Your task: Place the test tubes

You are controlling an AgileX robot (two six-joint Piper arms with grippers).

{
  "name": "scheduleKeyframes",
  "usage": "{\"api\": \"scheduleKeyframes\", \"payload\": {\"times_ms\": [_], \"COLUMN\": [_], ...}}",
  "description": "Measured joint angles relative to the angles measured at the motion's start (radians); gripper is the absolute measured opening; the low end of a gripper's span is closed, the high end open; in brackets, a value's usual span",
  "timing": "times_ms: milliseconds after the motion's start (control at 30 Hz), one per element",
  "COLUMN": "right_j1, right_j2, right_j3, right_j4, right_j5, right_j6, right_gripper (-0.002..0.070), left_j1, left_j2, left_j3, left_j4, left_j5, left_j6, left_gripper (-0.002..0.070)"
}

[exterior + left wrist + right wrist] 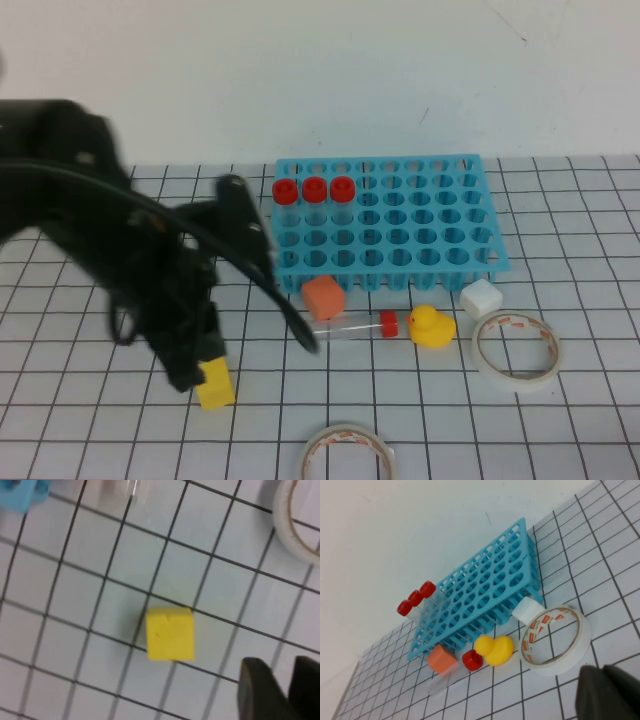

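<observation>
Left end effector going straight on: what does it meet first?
Left end effector, low over the table, likely meets it beside the yellow cube; depth unclear. Right end effector faces a tape roll.

Tube point(350, 328) before rack point(420, 225), perhaps touching cube point(323, 297)

1 rack point(400, 272), matt blue plastic; 1 lying test tube point(345, 327), clear, glossy, red plastic cap; 1 duck point(431, 327), smooth yellow; 1 yellow cube point(214, 385), matt, foam-like; 2 tape rolls point(516, 348), glossy.
</observation>
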Motion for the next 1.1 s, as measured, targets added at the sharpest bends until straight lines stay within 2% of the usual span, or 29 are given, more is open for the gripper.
{"api": "scheduleKeyframes", "payload": {"times_ms": [167,233,300,567,1100], "right_j1": [0.000,0.000,0.000,0.000,0.000], "right_j2": [0.000,0.000,0.000,0.000,0.000], "right_j3": [0.000,0.000,0.000,0.000,0.000], "right_j4": [0.000,0.000,0.000,0.000,0.000], "right_j5": [0.000,0.000,0.000,0.002,0.002], "right_j6": [-0.011,-0.016,-0.018,-0.020,-0.022], "right_gripper": [-0.0001,-0.0001,-0.0001,-0.0001,-0.0001], "left_j1": [-0.117,-0.155,-0.183,-0.211,-0.211], "left_j2": [0.132,0.181,0.226,0.380,0.482], "left_j3": [-0.068,-0.088,-0.106,-0.147,-0.159], "left_j4": [0.132,0.164,0.198,0.231,0.246], "left_j5": [-0.072,-0.118,-0.166,-0.315,-0.433], "left_j6": [-0.008,-0.008,-0.008,-0.008,-0.048], "left_gripper": [0.0332,0.0398,0.0430,0.0452,0.0452]}}
